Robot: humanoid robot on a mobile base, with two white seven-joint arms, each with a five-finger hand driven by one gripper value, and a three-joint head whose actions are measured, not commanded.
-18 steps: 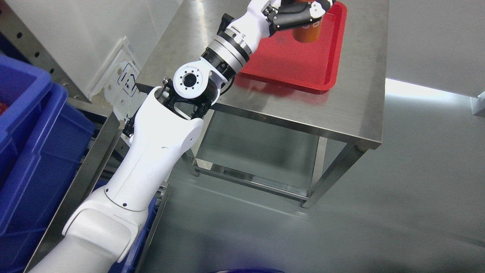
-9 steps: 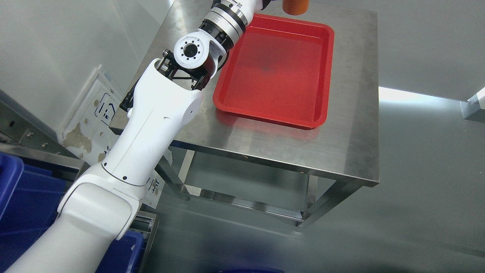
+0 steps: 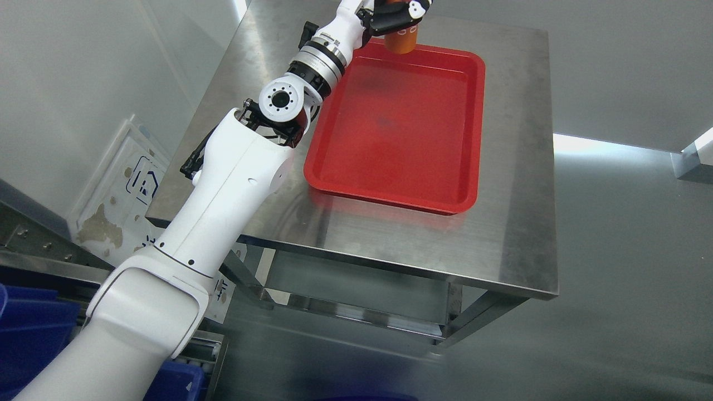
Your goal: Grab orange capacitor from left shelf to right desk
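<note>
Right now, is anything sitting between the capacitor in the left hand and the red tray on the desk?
Nothing visible. The left hand holds the orange capacitor at the far edge of the red tray, whose floor is bare.

- desk (image 3: 518,167): brushed metal, smooth, with a dull sheen and faint scuffs
- tray (image 3: 401,184): red plastic, glossy and smooth
- arm (image 3: 223,195): white plastic shell, smooth, slightly glossy, with a ribbed metal wrist ring
- bins (image 3: 28,334): blue plastic, matt
- floor (image 3: 613,278): smooth, grey, reflective
</note>
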